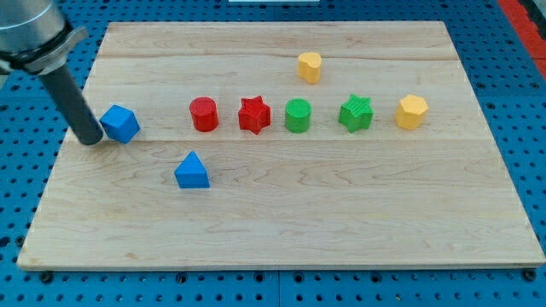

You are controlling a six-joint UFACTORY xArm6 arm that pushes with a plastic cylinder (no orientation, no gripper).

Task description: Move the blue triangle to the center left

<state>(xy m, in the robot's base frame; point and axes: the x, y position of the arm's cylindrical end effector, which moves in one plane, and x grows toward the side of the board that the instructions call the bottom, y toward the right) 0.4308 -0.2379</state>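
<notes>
The blue triangle (192, 170) lies on the wooden board (341, 222), left of the middle and a little below the row of blocks. My tip (90, 140) rests on the board at the view's left, touching or nearly touching the left side of a blue cube (120, 124). The tip is up and to the left of the blue triangle, well apart from it.
A row runs to the right across the board: a red cylinder (204, 113), a red star (253, 114), a green cylinder (297, 115), a green star (356, 112) and a yellow hexagon (411, 111). Another yellow block (309, 66) sits above the row.
</notes>
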